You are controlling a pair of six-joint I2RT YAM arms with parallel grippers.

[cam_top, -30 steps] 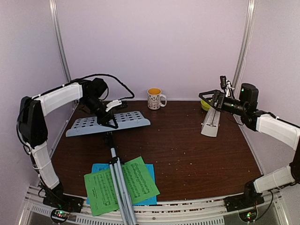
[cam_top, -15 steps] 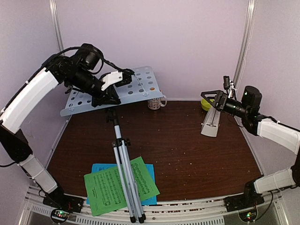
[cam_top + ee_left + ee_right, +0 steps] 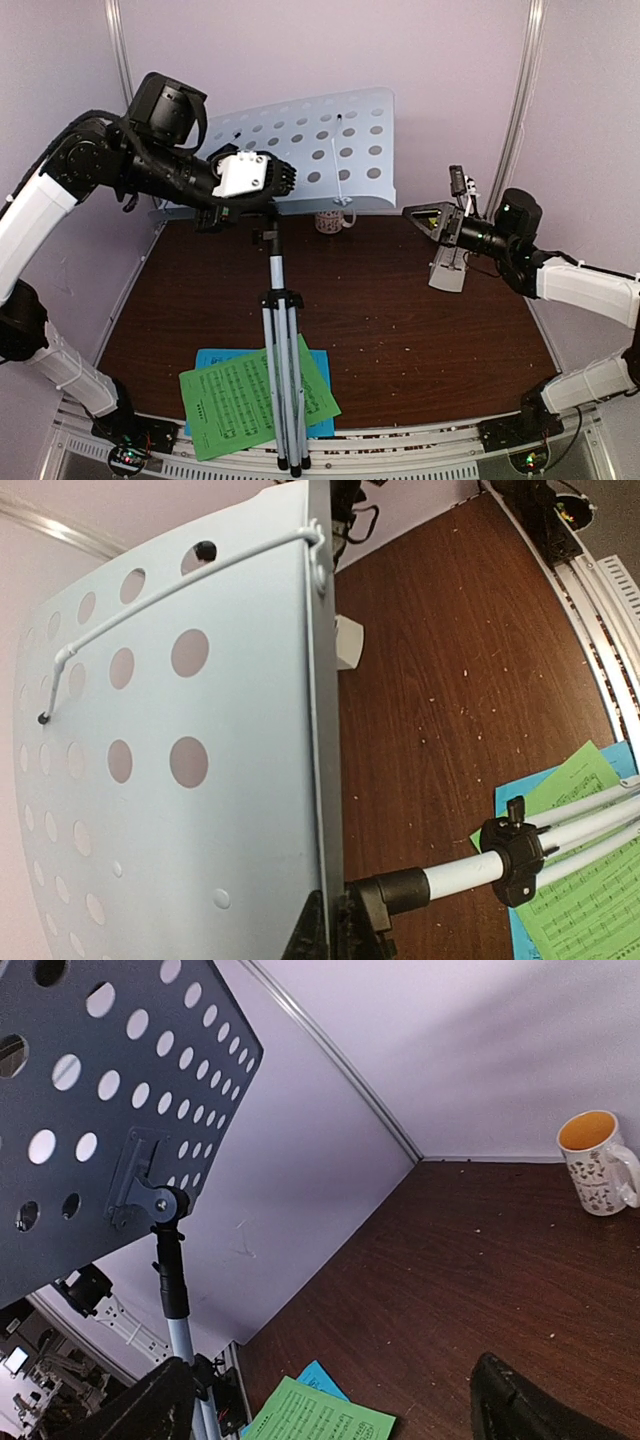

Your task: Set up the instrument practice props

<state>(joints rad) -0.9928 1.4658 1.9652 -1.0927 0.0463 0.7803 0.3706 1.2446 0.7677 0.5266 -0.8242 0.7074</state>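
Biggest thing is the bench (image 3: 400,330): a dark brown wood-grain top, flat and a bit crumb-speckled.

Next is the music stand (image 3: 330,150). It has a white sheet-metal tray punched with round holes, a thin wire page-holder across it and a folded lip along the bottom edge. The tray is up high over the left-middle of the bench, tilted back. Under it there's a black swivel joint, then a shiny silver tube pole. The tripod legs (image 3: 283,380) are bunched together, running down to the near edge.

The legs cross over two flat paper sheets. The green sheet (image 3: 225,400) has printed staves and lies skewed on top of the blue sheet (image 3: 212,357).

The metronome (image 3: 447,272) is a white tapered pyramid, back right on the bench.

The mug (image 3: 597,1165) is glossy and patterned, orange inside, by the back wall.

The left gripper (image 3: 275,185) is clenched on the tray's lower lip, right beside the pole joint.

The right gripper (image 3: 425,218) has its black fingers spread wide, holding nothing. It hangs just by the top of the metronome, and I can't tell if they touch.
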